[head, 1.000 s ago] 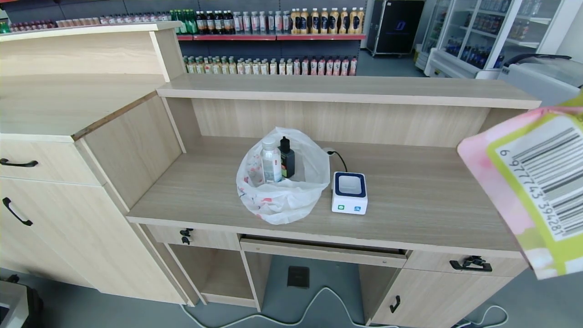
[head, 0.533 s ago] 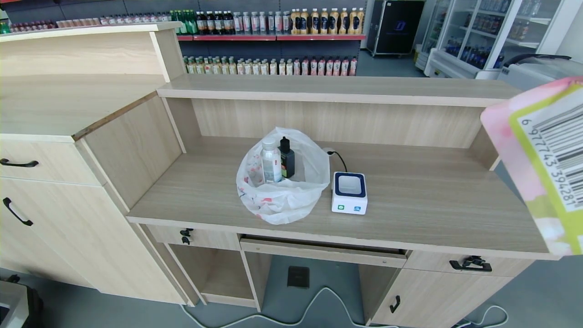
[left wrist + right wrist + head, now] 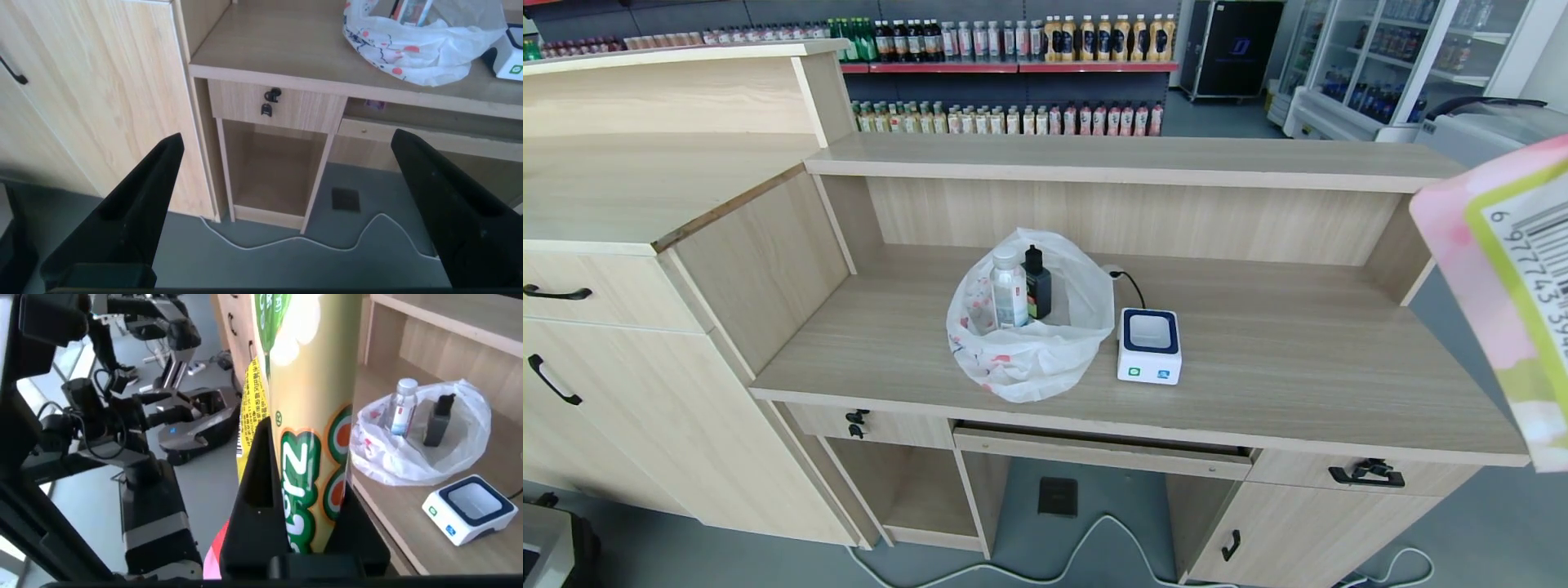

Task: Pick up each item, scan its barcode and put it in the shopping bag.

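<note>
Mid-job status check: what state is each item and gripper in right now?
shopping bag: open, standing on the counter.
clear bottle: upright inside the bag, capped.
dark bottle: upright inside the bag, capped.
scanner: on the counter beside the bag, window facing up.
snack packet: clamped in the right gripper, off the counter's right end.
left gripper: open, empty.

Your setting: a shop. Stocked drink shelves (image 3: pixel 1013 67), glass-door fridges (image 3: pixel 1372 65), wooden checkout counter (image 3: pixel 1298 351) bearing barcode scanner (image 3: pixel 1149 345) and shopping bag (image 3: pixel 1029 359).

One shopping bag (image 3: pixel 1029 359), two bottles (image 3: pixel 1009 290) inside it, one barcode scanner (image 3: pixel 1149 345), one snack packet (image 3: pixel 1503 310)
</note>
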Available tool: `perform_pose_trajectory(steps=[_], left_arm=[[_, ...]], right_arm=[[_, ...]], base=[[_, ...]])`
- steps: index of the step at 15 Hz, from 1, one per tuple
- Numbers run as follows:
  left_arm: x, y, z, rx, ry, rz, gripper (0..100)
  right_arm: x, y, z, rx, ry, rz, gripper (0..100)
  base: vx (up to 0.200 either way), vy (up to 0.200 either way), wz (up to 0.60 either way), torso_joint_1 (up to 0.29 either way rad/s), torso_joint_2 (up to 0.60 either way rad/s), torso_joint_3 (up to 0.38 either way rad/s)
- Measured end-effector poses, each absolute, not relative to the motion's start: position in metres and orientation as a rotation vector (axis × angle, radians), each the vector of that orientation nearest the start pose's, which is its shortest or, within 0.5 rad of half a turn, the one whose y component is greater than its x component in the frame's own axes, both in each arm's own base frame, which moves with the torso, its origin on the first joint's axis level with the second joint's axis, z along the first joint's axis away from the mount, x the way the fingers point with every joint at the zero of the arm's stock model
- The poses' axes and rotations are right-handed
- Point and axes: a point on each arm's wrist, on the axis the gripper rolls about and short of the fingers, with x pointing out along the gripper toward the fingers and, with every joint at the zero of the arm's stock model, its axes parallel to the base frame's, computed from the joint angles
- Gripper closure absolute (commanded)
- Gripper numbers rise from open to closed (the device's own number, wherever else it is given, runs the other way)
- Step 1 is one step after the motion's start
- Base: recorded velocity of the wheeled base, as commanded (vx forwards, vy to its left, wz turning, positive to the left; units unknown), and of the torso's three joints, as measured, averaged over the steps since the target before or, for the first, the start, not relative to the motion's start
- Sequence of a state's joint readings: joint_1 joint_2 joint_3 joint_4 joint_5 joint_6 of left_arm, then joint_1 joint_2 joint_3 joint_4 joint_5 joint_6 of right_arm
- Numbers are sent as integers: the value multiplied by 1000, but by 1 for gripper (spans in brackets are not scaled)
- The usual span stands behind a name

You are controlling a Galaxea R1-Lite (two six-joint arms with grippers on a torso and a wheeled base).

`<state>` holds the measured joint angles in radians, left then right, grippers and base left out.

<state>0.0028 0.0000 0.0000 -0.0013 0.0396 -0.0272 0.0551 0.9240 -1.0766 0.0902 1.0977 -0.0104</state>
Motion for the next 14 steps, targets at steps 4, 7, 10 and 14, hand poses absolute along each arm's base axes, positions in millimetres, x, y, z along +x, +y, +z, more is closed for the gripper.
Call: perform_pose_trajectory(steps=[4, 7, 10, 14], left_arm=[[-23, 1, 76, -27, -2, 42, 0], [-23, 1, 76, -27, -2, 42, 0], [-23, 1, 76, -27, -2, 42, 0], [-23, 1, 76, -27, -2, 42, 0]], right_arm=[[67, 24, 347, -46, -71, 1159, 100], [66, 24, 346, -45, -70, 1160, 100], [67, 25, 345, -46, -67, 1163, 100], [79, 24, 341, -52, -50, 1061, 100]], base=[[0, 0, 0, 0, 0, 0], [0, 0, 0, 0, 0, 0], [0, 0, 0, 0, 0, 0], [0, 0, 0, 0, 0, 0]])
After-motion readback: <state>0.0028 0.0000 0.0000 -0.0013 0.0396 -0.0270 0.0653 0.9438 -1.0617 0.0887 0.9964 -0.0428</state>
